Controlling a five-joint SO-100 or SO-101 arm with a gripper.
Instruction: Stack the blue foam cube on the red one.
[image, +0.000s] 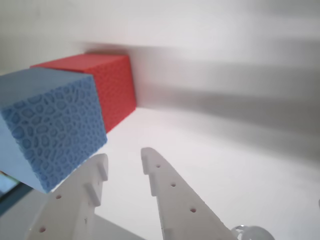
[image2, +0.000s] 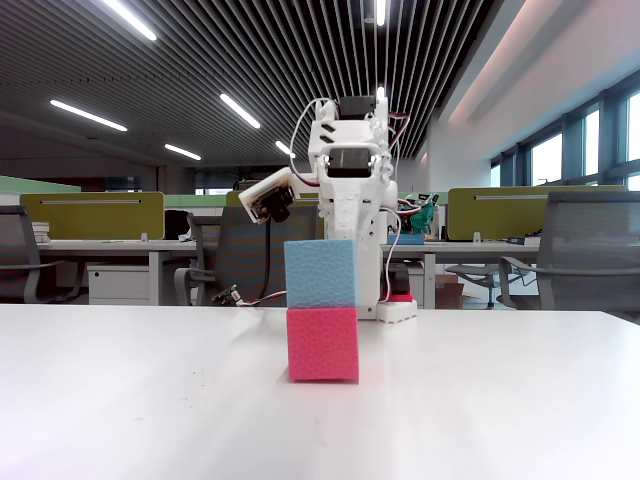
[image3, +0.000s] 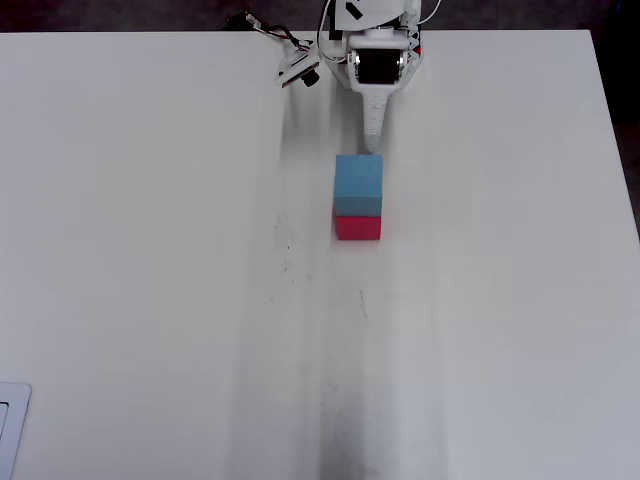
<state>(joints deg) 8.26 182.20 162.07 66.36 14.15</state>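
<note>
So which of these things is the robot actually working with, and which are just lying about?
In the job:
- blue foam cube, sitting on top
- red cube, underneath
- gripper, jaws open

Just there:
- white table
- office chairs and desks behind

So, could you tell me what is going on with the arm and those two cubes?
The blue cube sits on top of the red cube on the white table, so the stack looks done. The end effector is open and holds nothing; in the wrist view its fingers sit just beside the blue cube, apart from it. In the overhead view the arm reaches to just behind the stack.
</note>
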